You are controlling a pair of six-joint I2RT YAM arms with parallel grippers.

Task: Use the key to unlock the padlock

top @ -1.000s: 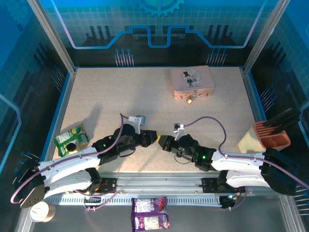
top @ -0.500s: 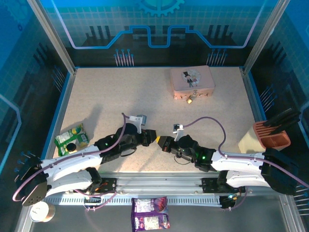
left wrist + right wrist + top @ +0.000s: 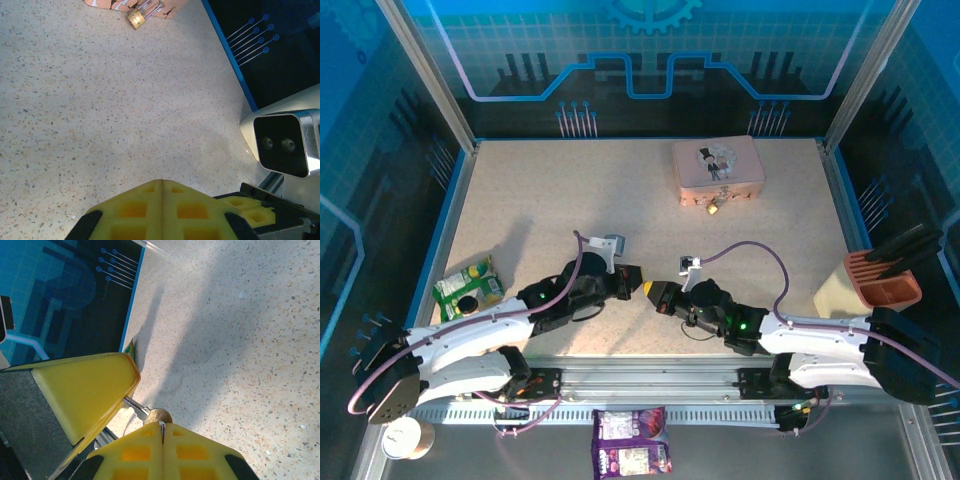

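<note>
The padlock [image 3: 716, 208] is small and brass, and lies against the front of the pink tin [image 3: 718, 168] at the back right; the left wrist view has the padlock [image 3: 134, 19] far ahead. The two grippers meet tip to tip near the table's front middle. My right gripper [image 3: 654, 292] [image 3: 161, 424] is shut on the bronze head of the key [image 3: 160, 416]. The key's silver blade runs left and vanishes behind the yellow fingers [image 3: 90, 390] of my left gripper [image 3: 641, 287] [image 3: 162, 181], which is shut with the blade's tip hidden in it.
A green snack packet [image 3: 468, 288] lies at the left edge. A cream block with an orange rack [image 3: 880, 285] stands at the right edge. A paper cup [image 3: 405, 437] and a purple packet [image 3: 632, 455] sit below the table's front rail.
The left gripper has shut and edged very slightly to the right. The right arm, padlock and tin have not moved.
</note>
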